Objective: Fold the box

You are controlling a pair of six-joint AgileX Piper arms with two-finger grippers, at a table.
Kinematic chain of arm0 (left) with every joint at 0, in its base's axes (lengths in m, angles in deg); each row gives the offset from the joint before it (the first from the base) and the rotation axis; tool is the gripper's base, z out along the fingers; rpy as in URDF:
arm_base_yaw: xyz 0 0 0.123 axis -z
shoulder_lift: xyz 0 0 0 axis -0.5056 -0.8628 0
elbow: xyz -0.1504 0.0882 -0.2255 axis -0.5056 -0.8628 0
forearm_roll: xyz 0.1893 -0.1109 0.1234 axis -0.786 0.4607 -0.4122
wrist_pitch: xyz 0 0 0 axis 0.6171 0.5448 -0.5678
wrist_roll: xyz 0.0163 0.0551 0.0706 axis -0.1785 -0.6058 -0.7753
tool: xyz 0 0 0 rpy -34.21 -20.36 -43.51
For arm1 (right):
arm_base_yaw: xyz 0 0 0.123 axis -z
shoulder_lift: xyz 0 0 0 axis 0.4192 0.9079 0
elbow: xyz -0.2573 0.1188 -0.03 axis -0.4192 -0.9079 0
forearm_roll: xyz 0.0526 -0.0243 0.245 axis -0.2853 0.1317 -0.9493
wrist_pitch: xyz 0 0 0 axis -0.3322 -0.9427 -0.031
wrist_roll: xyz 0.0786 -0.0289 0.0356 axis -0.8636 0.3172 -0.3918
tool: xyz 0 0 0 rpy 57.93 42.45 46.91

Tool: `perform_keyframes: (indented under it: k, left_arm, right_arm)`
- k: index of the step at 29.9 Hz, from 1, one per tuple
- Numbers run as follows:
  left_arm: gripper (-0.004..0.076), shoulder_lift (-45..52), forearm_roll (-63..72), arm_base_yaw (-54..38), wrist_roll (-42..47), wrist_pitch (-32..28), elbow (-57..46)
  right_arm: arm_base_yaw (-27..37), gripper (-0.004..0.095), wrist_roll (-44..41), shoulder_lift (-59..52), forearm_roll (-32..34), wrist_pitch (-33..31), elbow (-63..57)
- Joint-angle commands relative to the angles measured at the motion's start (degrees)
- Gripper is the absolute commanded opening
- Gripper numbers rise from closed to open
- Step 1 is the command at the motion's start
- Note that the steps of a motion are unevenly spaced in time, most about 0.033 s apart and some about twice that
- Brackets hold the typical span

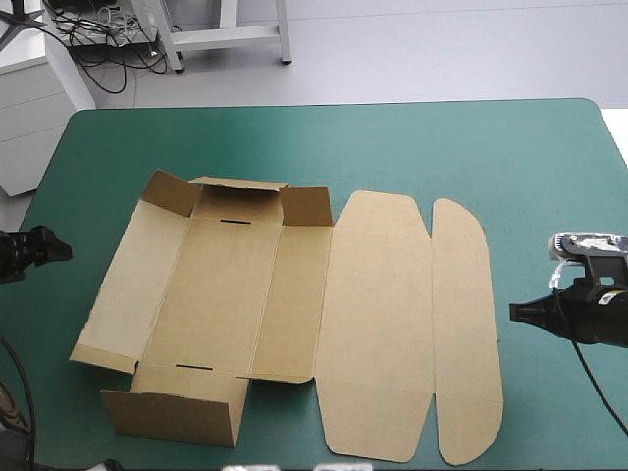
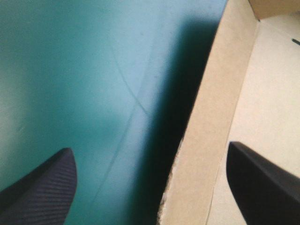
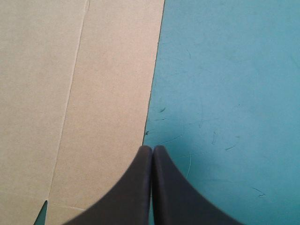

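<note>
The brown box lies as a cut sheet in the middle of the table. Its short end walls are partly raised at the far and near ends, and its side panels lie low. The lid and its rounded tuck flap lie flat on the right. My left gripper hovers off the box's left side, open; in the left wrist view the left panel's edge runs between the fingers. My right gripper sits just right of the tuck flap, shut, its tip at the flap's edge.
The teal-green cover shows on every side of the box, with the widest strip on the right. The raised near end wall stands close to the table's near edge.
</note>
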Motion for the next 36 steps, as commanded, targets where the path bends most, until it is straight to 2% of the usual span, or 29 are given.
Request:
perform_keyframes:
  k: [1,6,16,25,36]
  left_arm:
    - [0.0617,1.4,5.6,1.6,-4.9,2.7,-1.3]
    - [0.0617,-0.6,5.0,4.9,-8.0,2.8,-5.7]
    - [0.0617,-2.9,-0.6,11.6,-8.3,3.0,-11.4]
    - [0.0617,-2.9,3.8,12.1,-10.1,3.0,-15.1]
    - [0.0594,-2.9,4.4,18.2,-10.1,3.0,-16.2]
  right_arm:
    - [0.4,-0.0020,0.5,-0.5,-0.7,1.8,1.3]
    - [0.4,-0.0020,1.0,-0.5,-0.7,1.8,1.3]
    - [0.4,-0.0020,1.1,-0.5,-0.7,1.6,1.3]
    - [0.4,-0.0020,1.4,-0.5,-2.3,1.9,1.3]
    - [0.4,-0.0020,1.4,-0.5,-2.4,1.8,1.3]
